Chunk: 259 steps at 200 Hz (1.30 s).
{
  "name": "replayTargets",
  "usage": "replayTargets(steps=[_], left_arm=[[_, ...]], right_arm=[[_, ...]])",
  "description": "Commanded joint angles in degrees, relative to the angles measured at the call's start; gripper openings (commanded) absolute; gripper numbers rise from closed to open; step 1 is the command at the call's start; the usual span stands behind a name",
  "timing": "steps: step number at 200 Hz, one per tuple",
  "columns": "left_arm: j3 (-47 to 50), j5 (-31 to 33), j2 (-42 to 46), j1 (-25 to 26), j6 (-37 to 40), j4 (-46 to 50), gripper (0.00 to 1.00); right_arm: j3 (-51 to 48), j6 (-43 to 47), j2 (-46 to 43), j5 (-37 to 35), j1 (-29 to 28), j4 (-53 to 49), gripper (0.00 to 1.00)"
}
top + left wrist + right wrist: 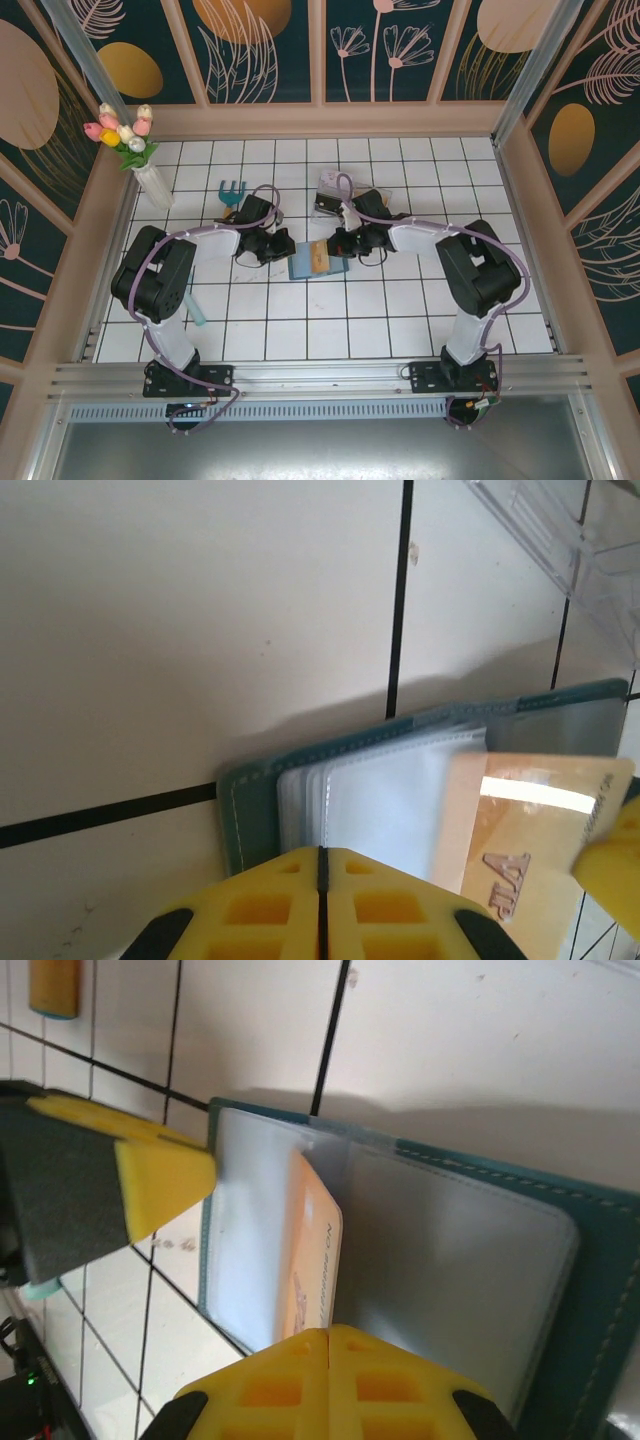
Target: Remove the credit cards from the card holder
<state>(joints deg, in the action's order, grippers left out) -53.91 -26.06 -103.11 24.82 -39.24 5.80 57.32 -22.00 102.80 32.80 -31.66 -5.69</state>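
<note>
On the tiled table (400, 330) the left arm (160, 275) and the right arm (480, 265) both reach to the middle, where the card holder (303, 266) lies open and flat, just in front of the clear plastic box (560, 530). The step in hand, as I judge it, is to draw the first card out of its sleeve. The gold card (315, 1250) stands partly out of a transparent pocket on the side of the holder that faces the left arm. The left gripper (320, 855) has its jaws together at the left edge of the holder. I cannot tell if it pinches this edge or only presses on it. The right gripper (328, 1335) has its jaws closed on the free end of the gold card, as far as its wrist view shows. To do this step well, the right gripper should pull straight along the direction of the pocket, away from the left gripper, low and slowly, without twisting, because the card is thin and can bend or slip from the pads. The left gripper should hold the holder down firmly. If the holder slides or lifts together with the card, it is better to stop and press harder. Several sleeves lie one over another, and I cannot tell if they hide more cards.
</note>
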Motion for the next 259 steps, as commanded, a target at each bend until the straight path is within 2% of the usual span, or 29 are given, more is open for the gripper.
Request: replayTargets(steps=[1, 24, 81, 115, 137, 162, 190, 204, 235, 259], left_arm=[[-1.5, 0.7, 0.6, 0.1, 0.9, 2.0, 0.11], [-3.6, 0.3, 1.4, -0.1, 0.1, 1.8, 0.18], [-3.6, -6.9, 4.3, -2.5, -3.4, -4.8, 0.36], [-3.0, -12.3, 7.2, -3.2, -5.0, -11.6, 0.54], [-2.5, -17.5, 8.1, -3.3, -6.7, -18.8, 0.63], [1.0, -23.4, 8.3, -3.3, -14.8, -33.4, 0.75], [1.1, -26.4, 6.5, -3.2, -21.0, -42.6, 0.74], [1.4, -27.7, 5.6, -3.1, -24.4, -48.1, 0.62], [1.9, -29.8, 3.0, -3.0, -30.9, -58.5, 0.5], [2.1, -30.1, 3.4, -3.0, -31.3, -59.6, 0.38]], right_arm=[[-1.5, -1.0, -2.8, 2.9, 1.7, 2.0, 0.0], [-2.1, -1.3, -4.1, 3.1, 2.0, 2.3, 0.0], [-3.2, -1.6, -8.5, 5.4, 4.0, 4.3, 0.0], [-3.6, -3.7, -11.3, 9.2, 5.3, 8.9, 0.0], [-2.8, -5.0, -12.9, 11.8, 6.2, 11.5, 0.0], [-1.6, -7.0, -14.7, 15.5, 7.5, 13.7, 0.0], [-1.3, -9.6, -16.5, 19.2, 8.5, 18.0, 0.0], [-1.0, -11.0, -16.4, 20.7, 8.9, 20.2, 0.0], [0.2, -12.4, -15.7, 22.1, 9.2, 20.9, 0.0], [-0.3, -14.6, -16.1, 23.3, 9.4, 24.2, 0.0]])
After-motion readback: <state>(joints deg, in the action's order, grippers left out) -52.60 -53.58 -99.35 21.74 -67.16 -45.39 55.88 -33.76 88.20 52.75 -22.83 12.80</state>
